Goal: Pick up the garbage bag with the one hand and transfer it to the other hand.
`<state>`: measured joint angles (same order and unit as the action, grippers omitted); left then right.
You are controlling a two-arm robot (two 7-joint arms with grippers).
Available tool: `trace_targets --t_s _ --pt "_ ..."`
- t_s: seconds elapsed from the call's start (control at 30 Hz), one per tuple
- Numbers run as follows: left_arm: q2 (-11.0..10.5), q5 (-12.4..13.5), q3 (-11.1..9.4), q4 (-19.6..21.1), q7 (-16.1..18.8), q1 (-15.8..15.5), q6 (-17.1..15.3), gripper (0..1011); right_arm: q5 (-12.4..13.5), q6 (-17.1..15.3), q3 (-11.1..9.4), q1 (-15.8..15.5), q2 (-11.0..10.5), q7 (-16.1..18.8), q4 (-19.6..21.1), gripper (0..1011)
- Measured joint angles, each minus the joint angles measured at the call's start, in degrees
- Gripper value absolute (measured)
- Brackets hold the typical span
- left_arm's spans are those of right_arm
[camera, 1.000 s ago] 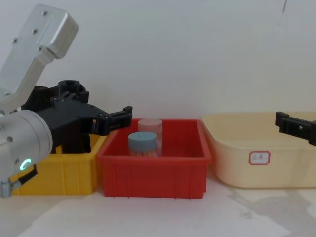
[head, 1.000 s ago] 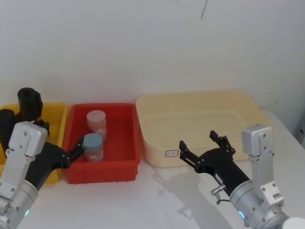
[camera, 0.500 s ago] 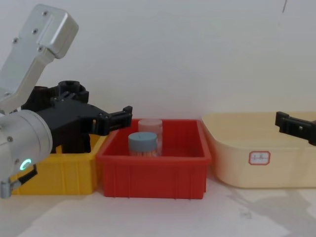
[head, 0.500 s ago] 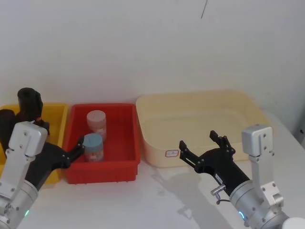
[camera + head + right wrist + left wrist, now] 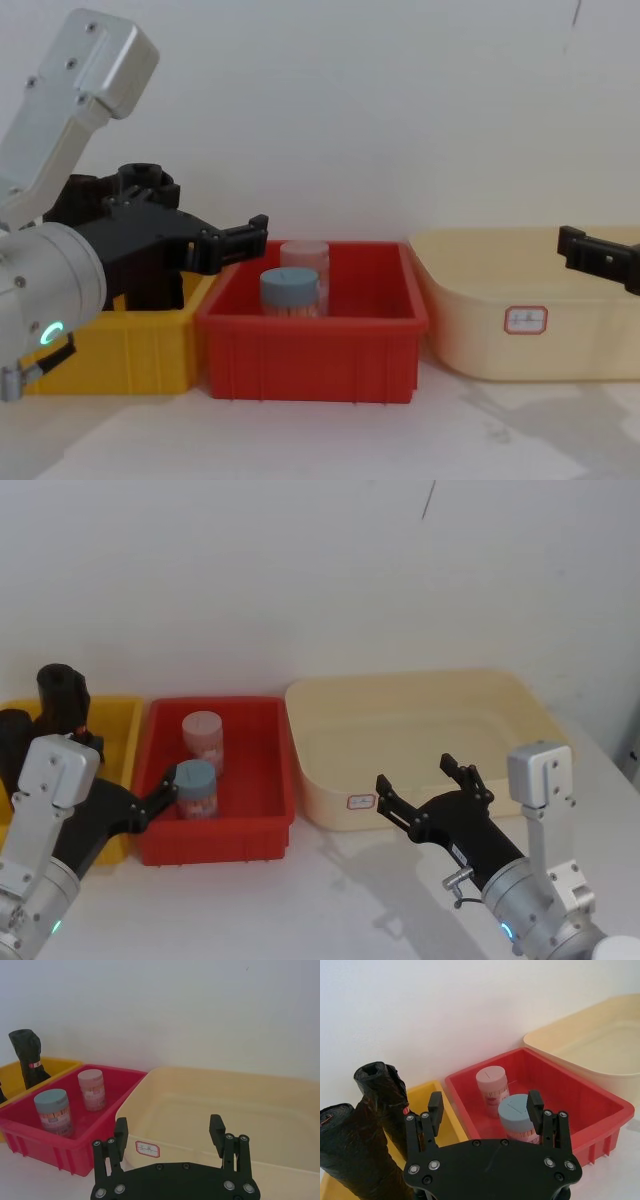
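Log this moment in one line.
left pincer: open, empty, by red bin | right pincer: open, empty, before cream tub | bag: standing in yellow bin, untouched

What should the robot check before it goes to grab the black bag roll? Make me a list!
1. Left pincer open: ok, its jaws stand apart.
2. Left pincer at the thick matte-black roll of garbage bags: not ok, it hovers apart from the roll, pointing toward the red plastic bin.
3. Roll easy to reach: ok, it stands upright in the yellow plastic bin.
4. Room around the roll: cannot tell, a second black roll with a red mark stands close beside it.
5. Right pincer ready to receive: ok, open and empty, near the cream plastic tub.
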<state>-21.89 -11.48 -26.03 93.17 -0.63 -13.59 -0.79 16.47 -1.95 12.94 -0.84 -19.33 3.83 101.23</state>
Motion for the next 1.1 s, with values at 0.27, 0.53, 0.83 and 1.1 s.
trace_targets --t_s 0.27,0.53,0.83,1.1 --pt "0.0 0.0 0.0 0.0 0.0 0.0 0.0 1001 0.0 0.0 0.0 0.0 0.0 0.0 0.0 1001" --pt "-0.2 0.0 0.3 0.4 0.0 0.4 -0.2 1001 0.0 0.0 0.0 0.0 0.0 0.0 0.0 1001" --pt "-1.9 -1.5 2.8 3.4 0.3 3.4 -2.0 1001 0.0 0.0 0.0 0.0 0.0 0.0 0.0 1001" --pt "-3.5 -4.5 6.7 6.4 0.6 6.6 -4.9 1002 0.0 0.0 0.0 0.0 0.0 0.0 0.0 1001"
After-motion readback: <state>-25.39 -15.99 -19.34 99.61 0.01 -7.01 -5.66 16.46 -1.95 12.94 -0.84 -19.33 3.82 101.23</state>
